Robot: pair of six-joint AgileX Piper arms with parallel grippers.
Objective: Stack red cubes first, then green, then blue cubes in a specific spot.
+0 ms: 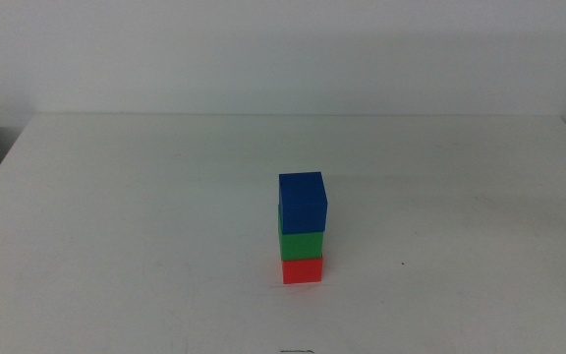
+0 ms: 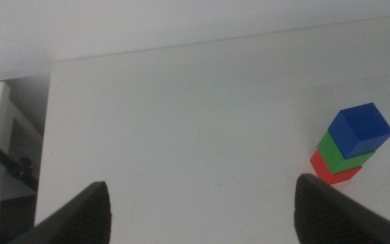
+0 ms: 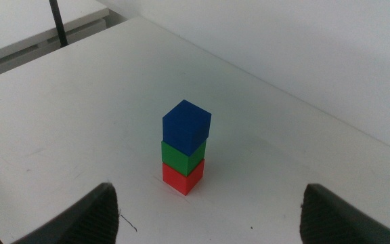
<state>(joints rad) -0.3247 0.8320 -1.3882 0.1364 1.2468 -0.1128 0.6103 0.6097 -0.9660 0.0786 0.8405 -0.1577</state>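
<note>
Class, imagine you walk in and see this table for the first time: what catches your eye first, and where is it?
A three-cube tower near the middle of the white table: the red cube at the bottom, the green cube on it, the blue cube on top, turned slightly askew. Both grippers, left and right, are open and clear of it, holding nothing.

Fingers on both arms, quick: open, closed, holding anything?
Left gripper: open, holding nothing.
Right gripper: open, holding nothing.
</note>
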